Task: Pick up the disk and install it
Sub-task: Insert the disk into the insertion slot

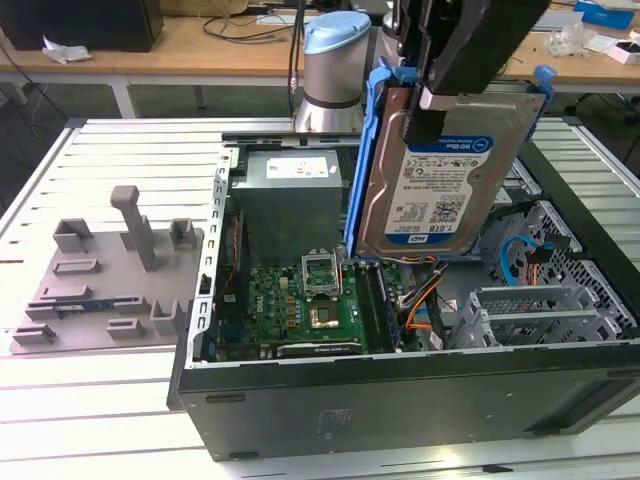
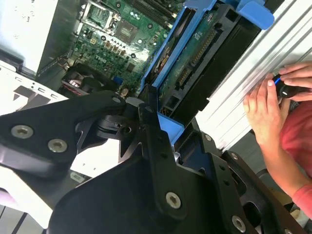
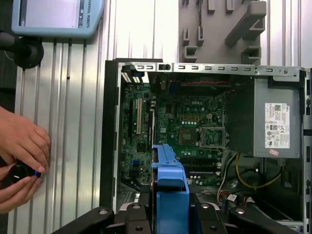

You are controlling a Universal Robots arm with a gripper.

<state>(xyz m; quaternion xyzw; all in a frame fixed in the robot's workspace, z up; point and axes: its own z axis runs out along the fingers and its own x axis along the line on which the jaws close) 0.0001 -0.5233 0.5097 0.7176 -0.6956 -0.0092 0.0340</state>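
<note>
While the gripper [image 1: 432, 108] is clamped on the upper end of the disk [image 1: 430, 195], the disk hangs on end, label toward the exterior view, clear above the open computer case [image 1: 400, 390]. Below lie the motherboard [image 1: 300, 305] and the grey power supply [image 1: 290, 200]. A grey fixture plate [image 1: 100, 285] lies beside the case, toward the table [image 1: 100, 425] edge at the exterior view's left. A person's hands [image 3: 22, 146] rest on the table beside the case.
</note>
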